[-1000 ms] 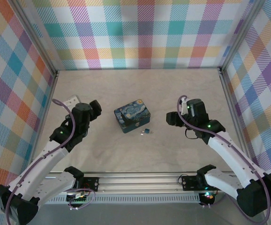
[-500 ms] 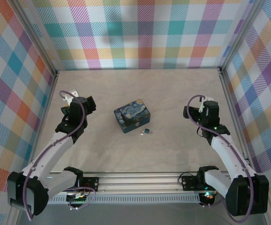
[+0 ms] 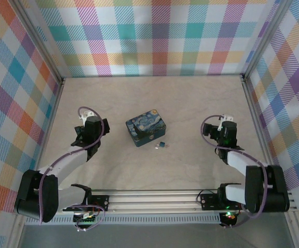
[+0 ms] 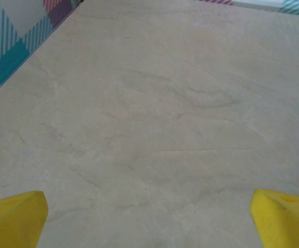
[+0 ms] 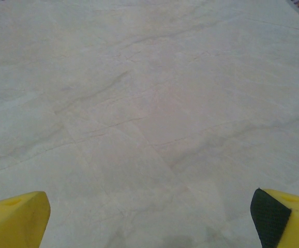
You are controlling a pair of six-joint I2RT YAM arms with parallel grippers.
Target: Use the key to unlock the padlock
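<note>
Padlock (image 3: 161,145) sits tiny, just beside tin (image 3: 146,127); left hand (image 4: 149,219) and right hand (image 5: 149,219) gape empty; a coarse pinch may skid it.

The overhead camera sat high above and behind the two white-and-black arms (image 3: 61,166). It tilted down and forward, far enough back to take in the whole pale marbled tabletop (image 3: 191,98) and the pastel plaid walls (image 3: 149,36) around it. Each wrist camera rode low and close over that same tabletop, looking forward along it. The left gripper (image 4: 149,222) framed its view with yellow fingertips (image 4: 15,219) in the bottom corners and a strip of plaid wall at top left. The right gripper (image 5: 149,219) framed its own view with yellow fingertips too, and a small patch of plaid at top right.
</note>
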